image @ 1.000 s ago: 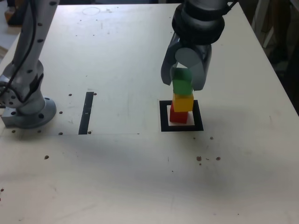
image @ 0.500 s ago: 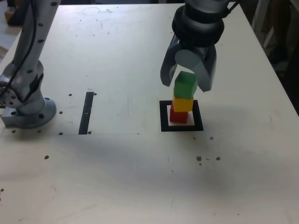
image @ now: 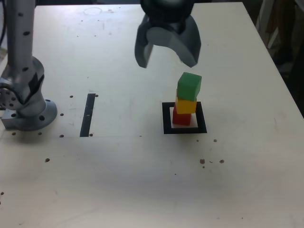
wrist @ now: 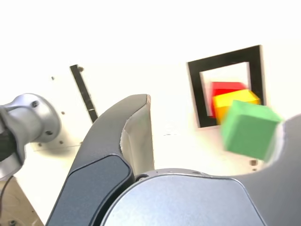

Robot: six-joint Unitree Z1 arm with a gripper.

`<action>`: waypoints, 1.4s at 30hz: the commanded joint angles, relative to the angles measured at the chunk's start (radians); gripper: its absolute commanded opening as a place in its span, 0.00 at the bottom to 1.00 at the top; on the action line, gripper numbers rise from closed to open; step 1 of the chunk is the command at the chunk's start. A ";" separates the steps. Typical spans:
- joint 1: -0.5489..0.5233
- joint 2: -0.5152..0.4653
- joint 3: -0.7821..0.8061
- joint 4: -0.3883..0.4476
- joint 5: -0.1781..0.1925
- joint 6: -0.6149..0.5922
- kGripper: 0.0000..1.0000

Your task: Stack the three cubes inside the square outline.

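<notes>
Three cubes stand stacked inside the black square outline (image: 185, 118): the red cube (image: 181, 118) at the bottom, the yellow cube (image: 185, 104) on it, the green cube (image: 189, 86) on top. My gripper (image: 167, 54) hangs open above the stack and toward the exterior view's left of it, with nothing between its fingers. The wrist view shows the same stack, green cube (wrist: 249, 130) over yellow cube (wrist: 233, 102) and red cube (wrist: 224, 88), within the outline (wrist: 225, 86), with one grey finger (wrist: 129, 127) beside it.
A narrow black strip (image: 88, 114) lies on the pale table (image: 142, 180) toward the exterior view's left. The arm's grey base (image: 23, 102) is bolted at the left edge. Small dark specks dot the tabletop.
The gripper opened, let go of the green cube on top of the stack, then rose and shifted toward the exterior view's left. The stack stayed standing.
</notes>
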 commanded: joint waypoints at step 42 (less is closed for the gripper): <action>0.004 -0.337 0.920 -0.514 -0.159 -0.123 0.99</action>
